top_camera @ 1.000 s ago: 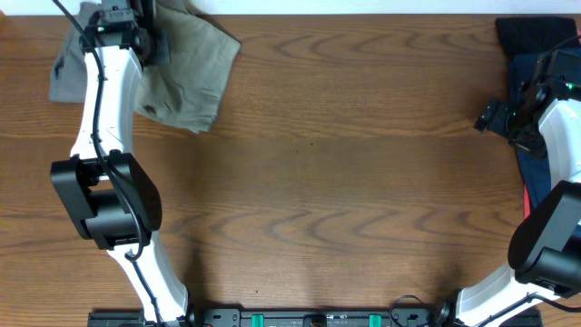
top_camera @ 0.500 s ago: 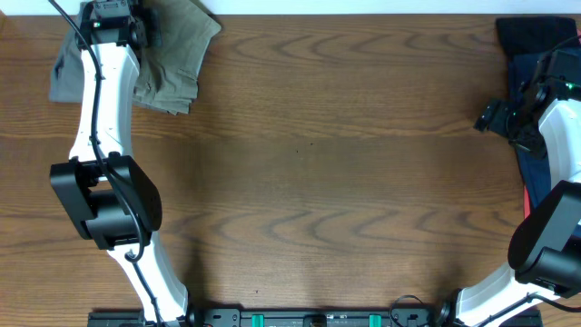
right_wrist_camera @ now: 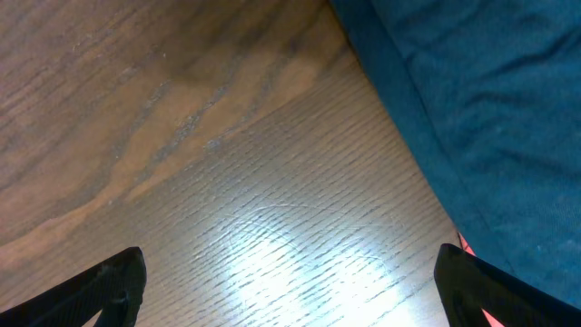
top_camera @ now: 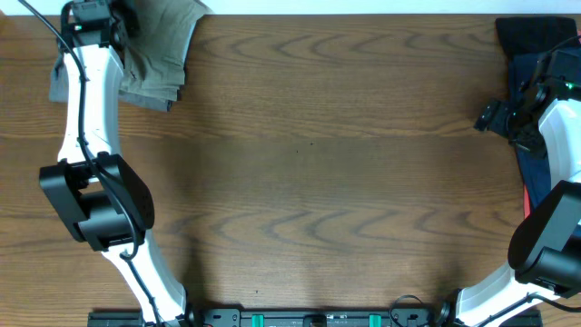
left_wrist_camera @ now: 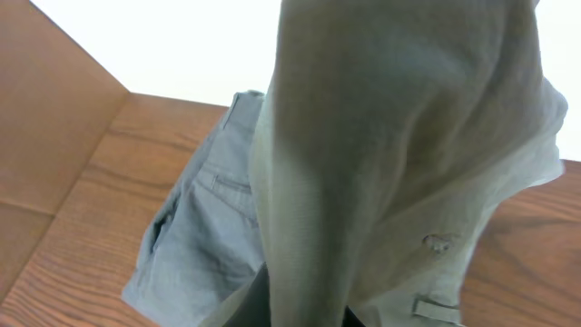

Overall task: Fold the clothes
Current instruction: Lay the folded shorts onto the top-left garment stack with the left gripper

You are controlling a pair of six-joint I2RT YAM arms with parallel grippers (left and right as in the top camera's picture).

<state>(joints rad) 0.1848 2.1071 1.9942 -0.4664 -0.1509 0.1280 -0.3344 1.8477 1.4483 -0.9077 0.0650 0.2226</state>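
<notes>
The pale khaki-green shorts (top_camera: 162, 50) hang bunched from my left gripper (top_camera: 116, 20) at the table's far left corner. In the left wrist view the khaki-green shorts (left_wrist_camera: 390, 154) drape over the fingers and hide them; a belt loop and button show at the lower right. My left gripper is shut on this cloth. My right gripper (top_camera: 495, 116) is open and empty above bare wood (right_wrist_camera: 272, 182), beside the navy garment (top_camera: 536, 54) at the far right.
Darker grey shorts (top_camera: 60, 77) lie under the left arm at the far left edge; they also show in the left wrist view (left_wrist_camera: 200, 236). The navy garment (right_wrist_camera: 490, 100) lies along the right edge. The table's back edge is close behind the left gripper.
My left gripper has pulled the khaki-green shorts farther left and back toward the far corner, bunching them up. The right arm has not moved.
</notes>
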